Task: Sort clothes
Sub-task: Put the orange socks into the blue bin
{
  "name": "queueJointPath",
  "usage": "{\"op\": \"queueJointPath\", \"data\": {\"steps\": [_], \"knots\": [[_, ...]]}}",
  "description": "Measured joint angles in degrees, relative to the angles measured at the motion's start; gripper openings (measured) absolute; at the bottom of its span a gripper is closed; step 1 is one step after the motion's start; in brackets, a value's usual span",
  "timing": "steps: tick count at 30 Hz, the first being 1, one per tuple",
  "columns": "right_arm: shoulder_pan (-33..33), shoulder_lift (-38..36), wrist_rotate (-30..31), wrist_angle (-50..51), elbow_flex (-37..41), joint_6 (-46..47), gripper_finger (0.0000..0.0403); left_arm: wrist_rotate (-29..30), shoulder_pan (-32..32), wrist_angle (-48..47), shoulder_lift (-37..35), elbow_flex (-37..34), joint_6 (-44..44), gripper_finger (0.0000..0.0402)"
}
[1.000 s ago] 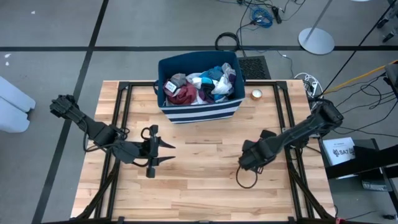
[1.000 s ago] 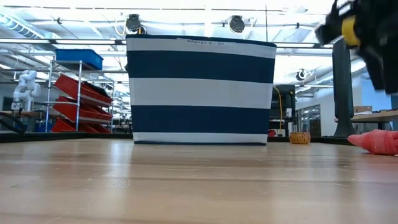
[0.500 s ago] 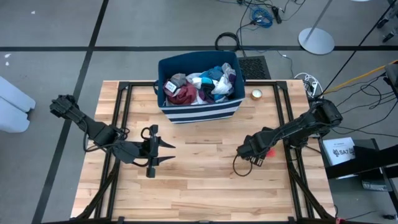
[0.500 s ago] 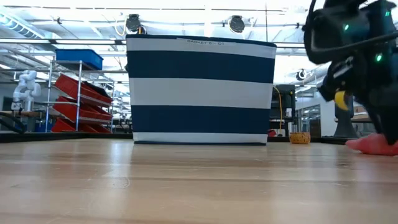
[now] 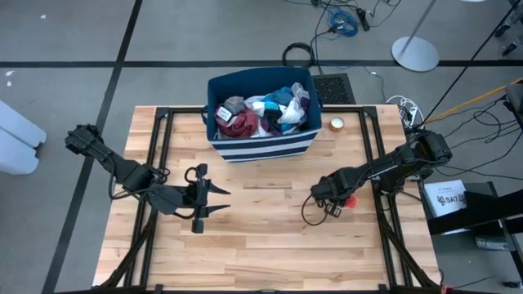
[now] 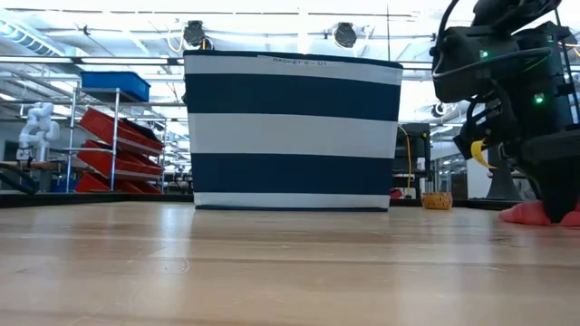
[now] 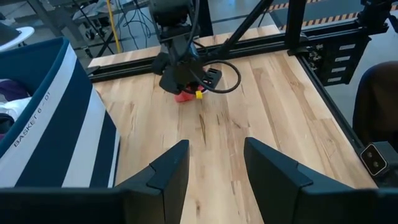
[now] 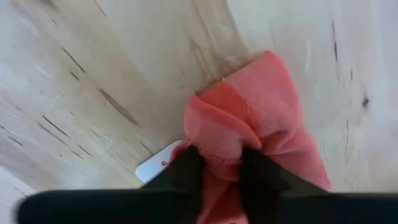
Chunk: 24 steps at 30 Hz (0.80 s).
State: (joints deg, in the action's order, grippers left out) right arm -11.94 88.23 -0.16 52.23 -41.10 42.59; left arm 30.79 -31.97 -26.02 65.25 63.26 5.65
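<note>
Red piece (image 8: pixel 249 143): your right gripper (image 8: pixel 217 168) has dropped onto it, fingers now pinching the fabric; left gripper (image 7: pixel 214 163) idles partly open.

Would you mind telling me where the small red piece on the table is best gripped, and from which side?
Grip the red piece at its raised, bunched fold, coming straight down from above. It lies crumpled low on the bare wooden table, so only that ridge offers fabric to pinch. The right gripper is already there, its fingers straddling the fold.

Robotics lab: parts shelving (image 6: pixel 109 145), floor cables (image 5: pixel 343 18).
</note>
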Motion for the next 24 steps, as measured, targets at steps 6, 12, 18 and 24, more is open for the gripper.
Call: {"op": "queueJointPath", "data": {"steps": [6, 12, 18, 24], "knots": [[-0.02, 0.05, -0.08, 0.43, -0.36, 0.07, 0.0014, 0.00, 0.00, -0.02, 0.00, 0.00, 0.02, 0.0164], [-1.14, 0.46, -3.62, 0.60, -6.67, 0.26, 0.0016, 0.01, 0.01, -0.02, 0.00, 0.00, 0.00, 0.0164], [-4.58, 0.37, -2.80, -0.37, -18.93, -2.43, 0.0010, 0.02, 0.00, -0.02, 0.00, 0.00, 0.02, 0.0164], [-8.24, 0.28, 0.53, -4.26, -33.17, -11.04, 0.0010, 0.02, 0.00, -0.04, 0.00, 0.00, 0.02, 0.0164]]}}
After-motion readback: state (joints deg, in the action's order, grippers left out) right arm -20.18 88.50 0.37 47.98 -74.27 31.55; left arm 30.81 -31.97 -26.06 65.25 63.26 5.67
